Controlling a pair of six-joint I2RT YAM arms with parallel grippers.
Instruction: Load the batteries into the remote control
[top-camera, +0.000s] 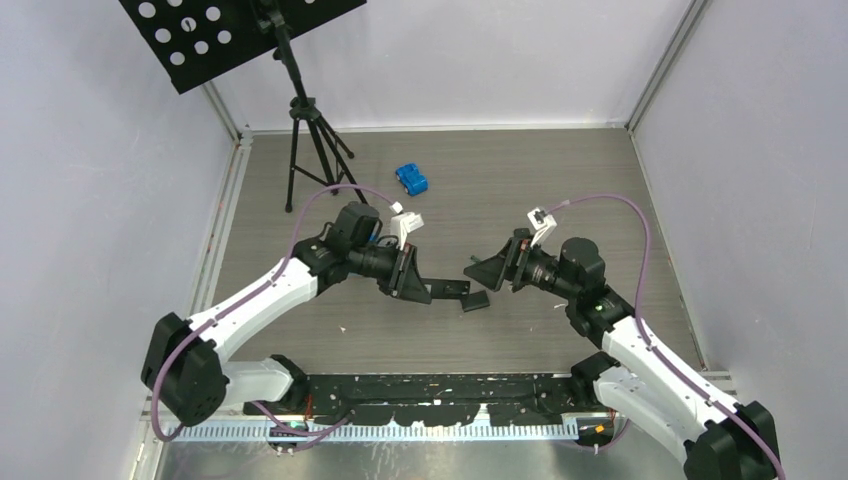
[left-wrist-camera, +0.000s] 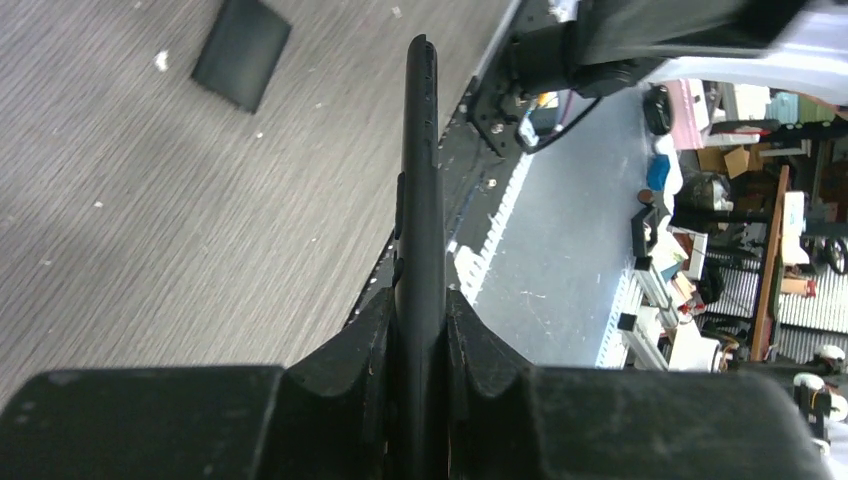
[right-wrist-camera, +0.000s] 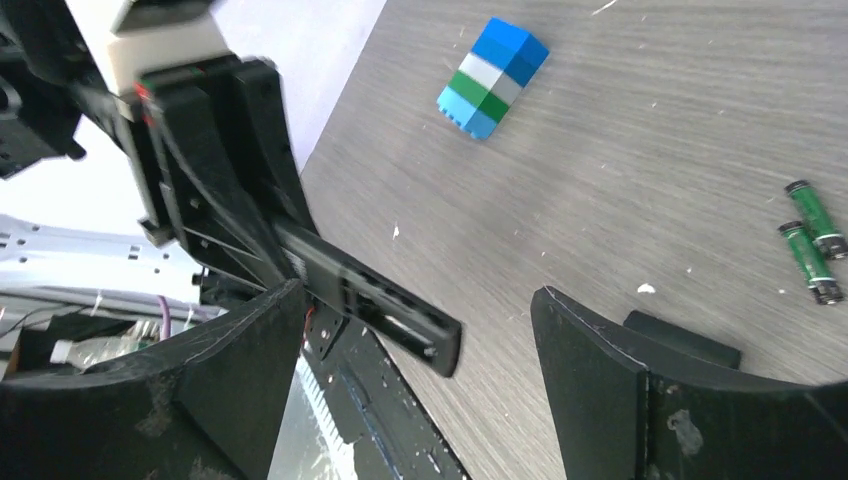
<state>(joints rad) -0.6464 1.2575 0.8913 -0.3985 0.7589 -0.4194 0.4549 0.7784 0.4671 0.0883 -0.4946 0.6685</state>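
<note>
Your left hand (left-wrist-camera: 420, 312) clamps the remote control (left-wrist-camera: 422, 180), its long axis aimed at your wide-open right hand (right-wrist-camera: 418, 300); the batteries (right-wrist-camera: 806, 258) lie nearer the right.

The top camera looks down on the remote control (top-camera: 448, 290) from high; both wrist cameras see it close, from opposite ends.

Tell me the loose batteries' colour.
The batteries are dark green with black ends; clearest in the right wrist view.
</note>
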